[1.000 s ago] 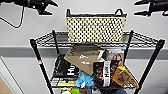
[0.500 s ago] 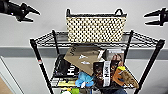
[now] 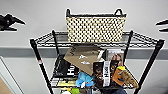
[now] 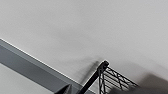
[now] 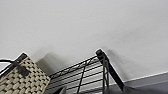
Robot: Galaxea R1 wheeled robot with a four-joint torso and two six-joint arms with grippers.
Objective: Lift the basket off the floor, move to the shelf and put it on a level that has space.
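Basket (image 3: 95, 28) sat squarely on the top level (image 3: 47, 40) of the shelf (image 3: 37, 60), touched by neither arm. The left gripper (image 3: 15, 22) hung open well to one side; the right gripper (image 3: 162, 25) was open too. Placing looked finished; only backing away seemed needed.

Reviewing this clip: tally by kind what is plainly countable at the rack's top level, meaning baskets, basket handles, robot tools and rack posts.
Basket on the top level: 1
Basket handles: 2
Robot tools, left tool and right tool, both apart from the basket: 2
Rack posts: 4
Total: 9
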